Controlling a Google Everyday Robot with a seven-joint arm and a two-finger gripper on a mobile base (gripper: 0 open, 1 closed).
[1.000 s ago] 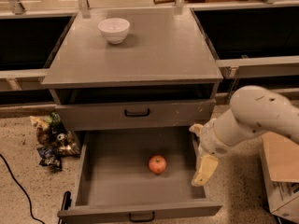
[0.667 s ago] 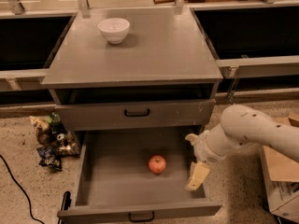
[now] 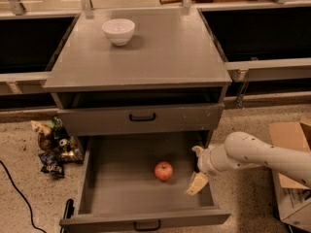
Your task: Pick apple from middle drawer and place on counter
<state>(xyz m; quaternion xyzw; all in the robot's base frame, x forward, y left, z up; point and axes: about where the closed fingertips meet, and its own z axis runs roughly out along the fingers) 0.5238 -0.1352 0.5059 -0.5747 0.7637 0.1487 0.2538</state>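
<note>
Apple (image 3: 164, 171) lies on the drawer (image 3: 121, 183) floor just left of the gripper (image 3: 193, 170), clear of it; we note the gripper low at the drawer's right side, spread, gripping nothing.

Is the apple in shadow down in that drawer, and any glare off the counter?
Camera view: the apple sits lit on the middle drawer floor, only the drawer's back edge shaded; camera view: the counter shows a soft sheen near the white bowl, no harsh glare; camera view: the tool hangs pale beside the apple, apart from it.
</note>
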